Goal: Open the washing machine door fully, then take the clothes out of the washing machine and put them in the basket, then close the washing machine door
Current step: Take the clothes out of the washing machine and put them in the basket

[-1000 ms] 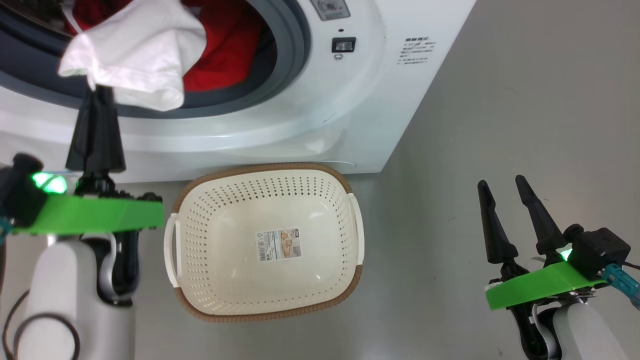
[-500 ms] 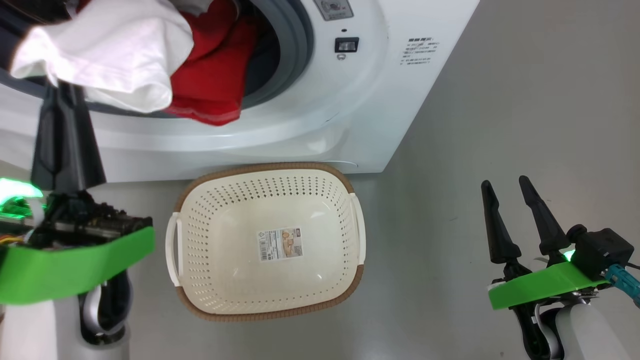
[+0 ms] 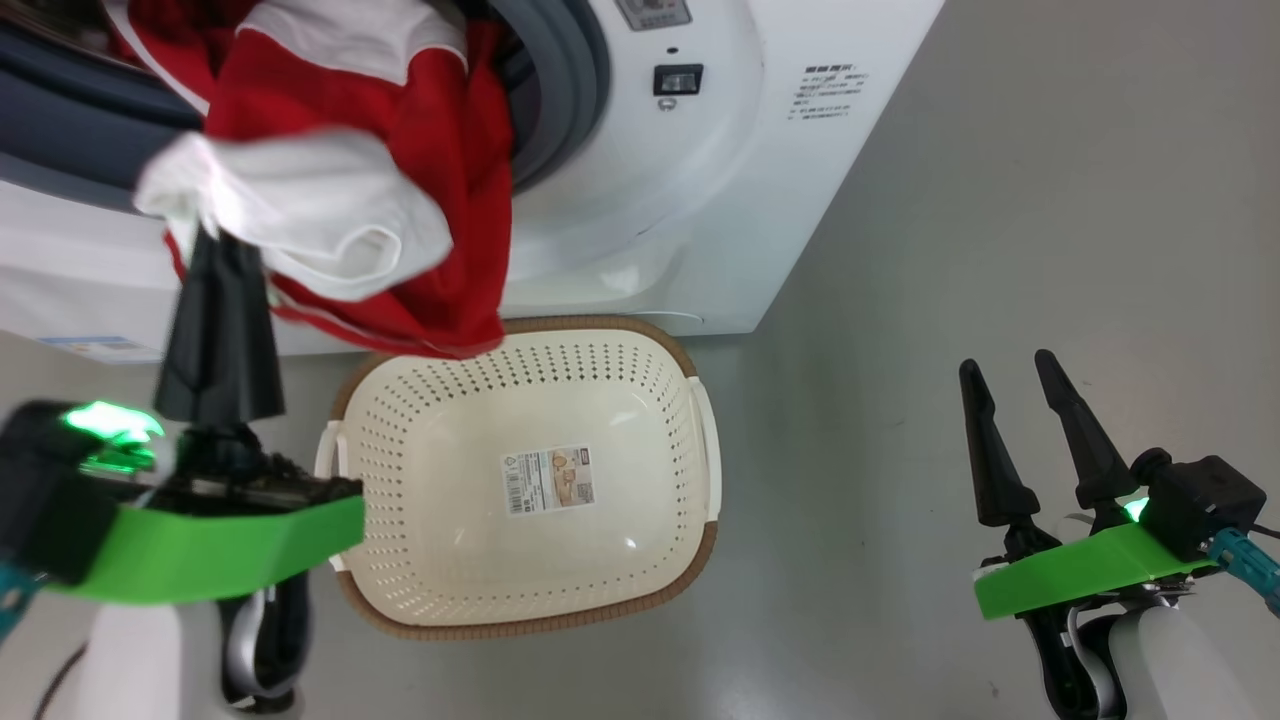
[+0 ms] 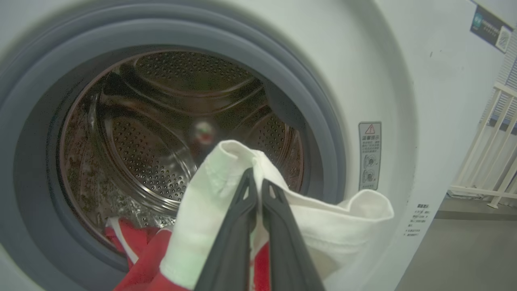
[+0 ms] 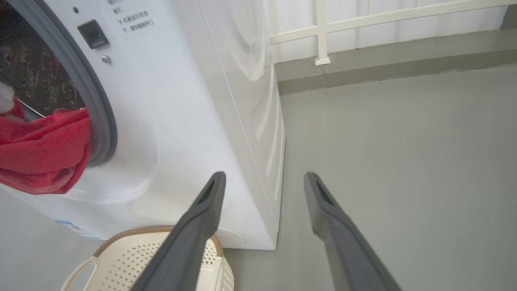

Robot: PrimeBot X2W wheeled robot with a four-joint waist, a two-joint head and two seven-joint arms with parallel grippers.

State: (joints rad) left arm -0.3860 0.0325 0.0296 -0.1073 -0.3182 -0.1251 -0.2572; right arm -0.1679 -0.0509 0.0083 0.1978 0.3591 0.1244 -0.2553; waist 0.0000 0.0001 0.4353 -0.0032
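White washing machine (image 3: 700, 200) shows a grey-ringed opening and steel drum. The cream perforated basket (image 3: 520, 622) sits below it. Red, white-panelled clothes (image 3: 440, 180) hang from the opening above the basket's rim, pinched by the left gripper (image 4: 258, 182). The right gripper (image 3: 1005, 365) is spread wide, empty.

clothes (image 3: 455, 150): red, with white panels and thin white trim
washing machine (image 3: 700, 230): white body, grey door ring, steel drum dotted with holes
basket (image 3: 640, 385): cream-white, rows of small holes, brown woven-look rim
floor (image 3: 1000, 200): plain grey

On grey floor (image 3: 1000, 200): basket (image 3: 600, 380), washing machine (image 3: 650, 200)
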